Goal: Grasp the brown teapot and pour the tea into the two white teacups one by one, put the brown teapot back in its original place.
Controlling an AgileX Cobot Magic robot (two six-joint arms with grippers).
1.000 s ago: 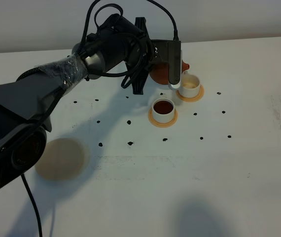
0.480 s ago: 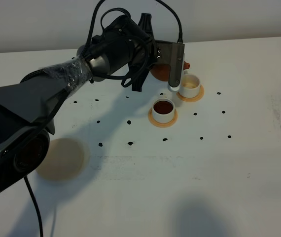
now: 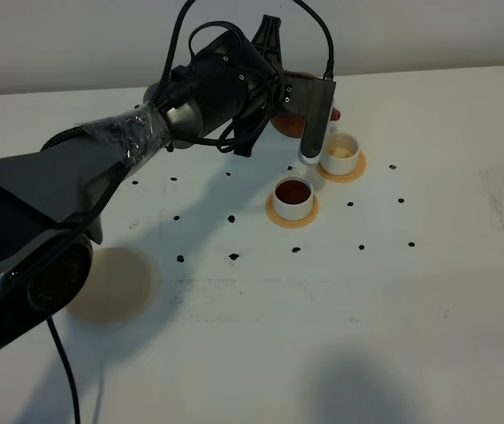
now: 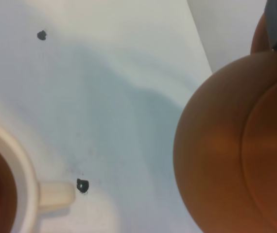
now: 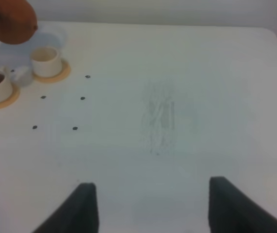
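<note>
The brown teapot [image 3: 287, 125] is aloft beside the far teacup [image 3: 341, 153], gripped by the left pincer [image 3: 312, 119]. The near teacup [image 3: 294, 191] holds dark tea; the far one looks pale — pouring unfinished. The beige coaster [image 3: 109, 283] sits bare on the table; the right pincer [image 5: 148, 199] gapes wide.

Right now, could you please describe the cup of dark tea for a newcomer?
On the white table, two white cups on orange coasters stand right of centre toward the back. Pick the nearer cup: it holds dark reddish-brown tea, while the farther cup looks pale inside.
</note>
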